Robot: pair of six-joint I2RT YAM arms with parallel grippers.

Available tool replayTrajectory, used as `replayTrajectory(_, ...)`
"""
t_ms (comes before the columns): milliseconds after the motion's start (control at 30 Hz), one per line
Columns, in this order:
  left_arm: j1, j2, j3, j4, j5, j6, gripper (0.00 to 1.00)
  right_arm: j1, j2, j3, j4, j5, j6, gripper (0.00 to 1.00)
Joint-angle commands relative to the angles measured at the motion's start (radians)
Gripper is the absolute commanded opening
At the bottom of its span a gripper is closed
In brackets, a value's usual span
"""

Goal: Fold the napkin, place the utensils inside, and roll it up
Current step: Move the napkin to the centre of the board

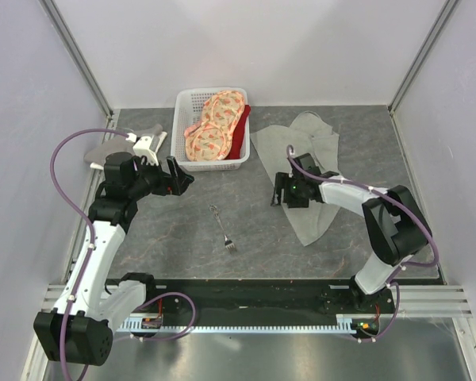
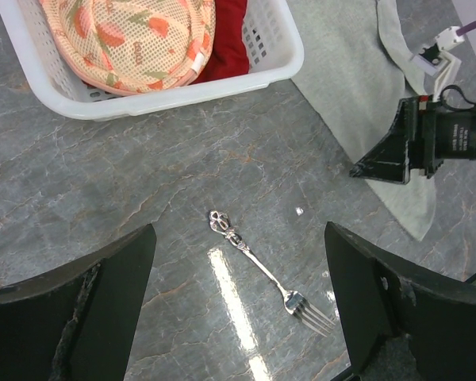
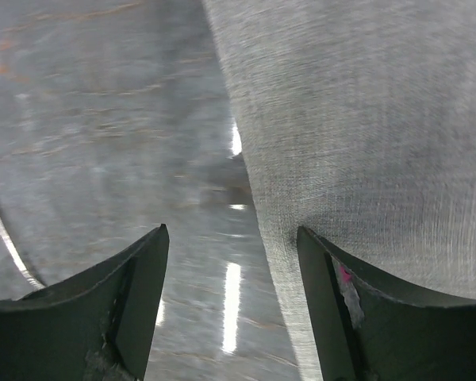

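Fork: lies flat on the table between the two arms, tines toward the near edge, handle pointing away. Nothing touches it.

Napkin: spread unfolded on the right half of the table, apart from the fork, with some rumpling at its far end.

Right gripper: low at the napkin's left edge, jaws apart. One finger is over the cloth and the other over bare table. Contact with the cloth cannot be confirmed.

Left gripper: raised above the table left of centre, jaws wide apart and holding nothing. Its wrist view shows the fork on the table below.

White basket: at the far centre, just left of the napkin's far end. It holds orange-pink patterned cloths resting on a red cloth.
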Motion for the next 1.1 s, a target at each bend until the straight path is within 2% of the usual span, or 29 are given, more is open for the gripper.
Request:
replayTrajectory(0,-0.006,0.0,0.006,0.034,0.019,0.031,0.94,0.107,0.103,0.044,0.063,-0.088,0.08,0.74)
replayTrajectory(167,-0.008,0.001,0.005,0.034,0.012,0.034,0.94,0.207,0.153,0.132,0.071,-0.091,0.109,0.74)
replayTrajectory(267,-0.008,0.004,0.003,0.032,0.007,0.037,0.94,0.207,0.098,0.175,0.054,-0.05,0.096,0.74)
replayTrajectory(333,-0.009,0.007,0.003,0.034,0.007,0.039,0.94,0.202,0.065,0.229,-0.019,0.001,0.062,0.74)
replayTrajectory(433,-0.012,0.014,0.003,0.035,0.007,0.044,0.94,0.161,0.025,0.302,-0.112,0.075,-0.005,0.74)
replayTrajectory(633,-0.04,0.037,-0.001,0.031,-0.033,0.053,0.9,-0.05,0.031,0.381,-0.183,0.177,-0.107,0.71)
replayTrajectory(733,-0.078,0.058,-0.004,0.031,-0.05,0.05,0.88,-0.116,0.088,0.459,-0.211,0.24,-0.151,0.69)
replayTrajectory(867,-0.184,0.092,0.003,0.02,-0.105,0.038,0.86,-0.169,0.194,0.583,-0.226,0.283,-0.191,0.68)
replayTrajectory(1067,-0.245,0.159,0.017,0.019,-0.11,-0.004,0.85,-0.22,0.327,0.71,-0.239,0.277,-0.223,0.65)
